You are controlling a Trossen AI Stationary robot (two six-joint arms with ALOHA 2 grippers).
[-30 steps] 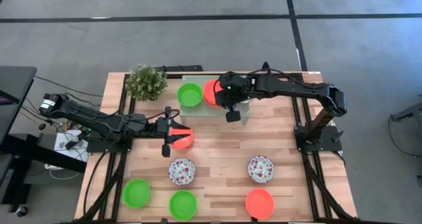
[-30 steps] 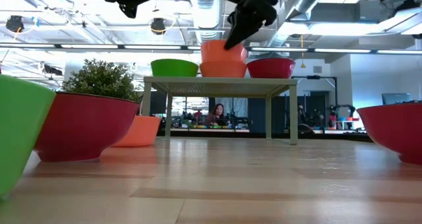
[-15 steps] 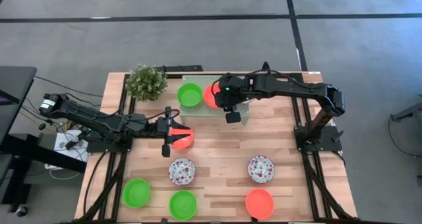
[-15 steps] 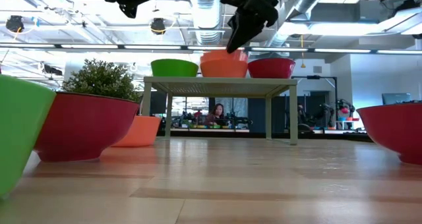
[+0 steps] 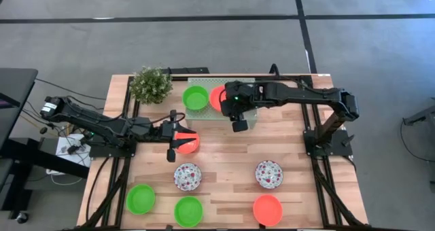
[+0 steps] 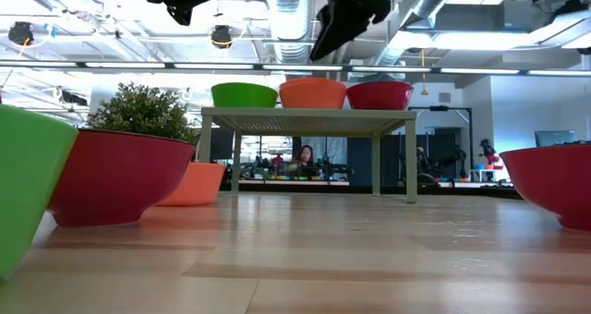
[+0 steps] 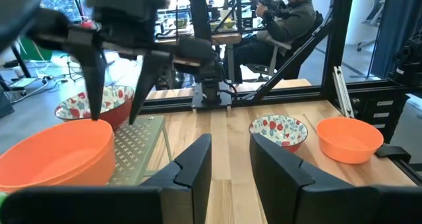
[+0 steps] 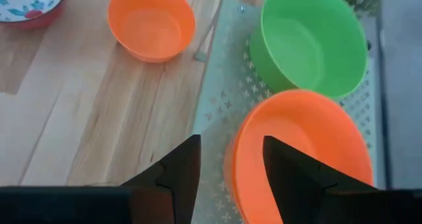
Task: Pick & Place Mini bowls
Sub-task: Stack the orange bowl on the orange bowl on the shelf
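On the pale green perforated stand (image 5: 204, 115) at the far side sit a green mini bowl (image 5: 196, 97), an orange one (image 5: 217, 97) and a red-sided one (image 6: 379, 95) in a row. My right gripper (image 8: 231, 165) hangs open just above the orange bowl's (image 8: 303, 151) rim, its fingers clear of it in the low view (image 6: 337, 23). My left gripper (image 7: 231, 165) stands open with nothing between its fingers, high over another orange bowl (image 5: 189, 145) that rests on the table (image 6: 196, 183).
Two floral bowls (image 5: 187, 176) (image 5: 268, 174), two green bowls (image 5: 141, 198) (image 5: 188, 210) and an orange bowl (image 5: 267, 209) stand along the near half of the table. A small bushy plant (image 5: 151, 85) stands at the far left, beside the stand. A person sits beyond the table.
My right gripper has lowered the tipped orange bowl until it sits level on the stand between the green and the red-sided bowl. It has then opened, let go and risen a little, drawing toward the table's near edge.
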